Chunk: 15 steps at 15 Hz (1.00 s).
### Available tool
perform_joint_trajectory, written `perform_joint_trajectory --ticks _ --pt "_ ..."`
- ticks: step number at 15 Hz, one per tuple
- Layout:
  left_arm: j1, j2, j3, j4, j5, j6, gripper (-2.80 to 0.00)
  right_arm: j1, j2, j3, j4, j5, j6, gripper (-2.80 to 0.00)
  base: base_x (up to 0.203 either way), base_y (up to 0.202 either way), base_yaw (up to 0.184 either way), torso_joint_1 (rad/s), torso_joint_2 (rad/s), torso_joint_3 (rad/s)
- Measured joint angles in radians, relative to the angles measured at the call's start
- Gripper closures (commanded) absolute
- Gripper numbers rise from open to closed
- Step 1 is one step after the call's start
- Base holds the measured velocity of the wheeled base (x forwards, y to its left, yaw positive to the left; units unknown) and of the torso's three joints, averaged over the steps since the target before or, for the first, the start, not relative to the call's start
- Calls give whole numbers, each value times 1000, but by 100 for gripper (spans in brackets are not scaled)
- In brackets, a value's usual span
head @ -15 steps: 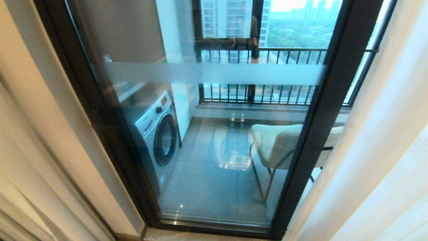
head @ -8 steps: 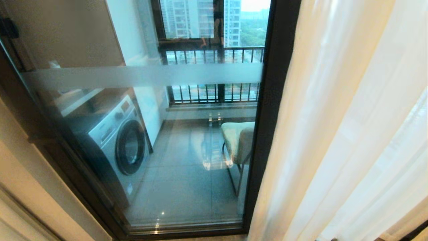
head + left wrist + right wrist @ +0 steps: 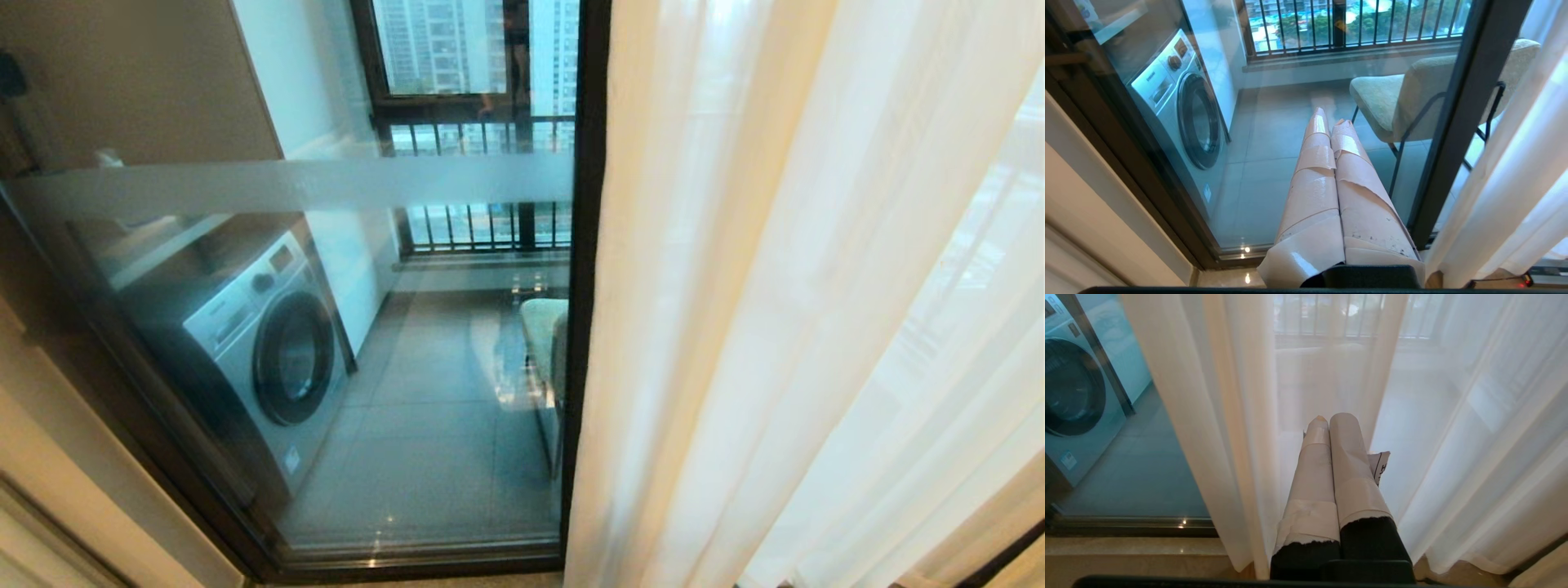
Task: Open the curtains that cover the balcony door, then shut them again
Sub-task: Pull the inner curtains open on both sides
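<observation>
state of scene: one pane of the balcony door (image 3: 326,367) stands uncovered on the robot's left. through the glass: a washing machine (image 3: 261,359), the edge of a padded chair (image 3: 543,335), tiled floor, a barred railing (image 3: 482,180) further out. the frosted band (image 3: 294,184) runs level across the pane.

the curtains (image 3: 775,310): white sheer hangs in pleats from the dark door frame (image 3: 584,269) rightward, covering everything on the robot's right. its leading edge lies along that frame post. a strip of cream panel (image 3: 73,490) shows at the far left edge; cannot tell whether it is drape or wall trim.

left gripper (image 3: 1329,122): tape-wrapped fingers pressed together, nothing between them, pointing at the bare glass, apart from any fabric.

right gripper (image 3: 1331,420): fingers likewise pressed together and empty, facing the sheer. the tips look very near the fabric; cannot tell if they touch. no fold is pinched.

neither arm shows in the head view.

progress, judged: the door is part open to view and part covered, so the curtains are neither fully drawn back nor fully drawn across. the frames alone do not say which half of the task this is. no cloth is in hand. the right gripper is the better placed one for taking the sheer's edge.
</observation>
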Motion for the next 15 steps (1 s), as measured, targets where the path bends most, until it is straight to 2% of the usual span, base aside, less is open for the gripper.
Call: perform_joint_trajectory --ticks 4,15 --pt "0 0 0 0 0 0 0 0 0 0 0 0 6 0 0 -154 16 5 2 2" --pt "0 0 0 1 0 0 0 0 0 0 1 2 3 0 0 0 0 0 0 0"
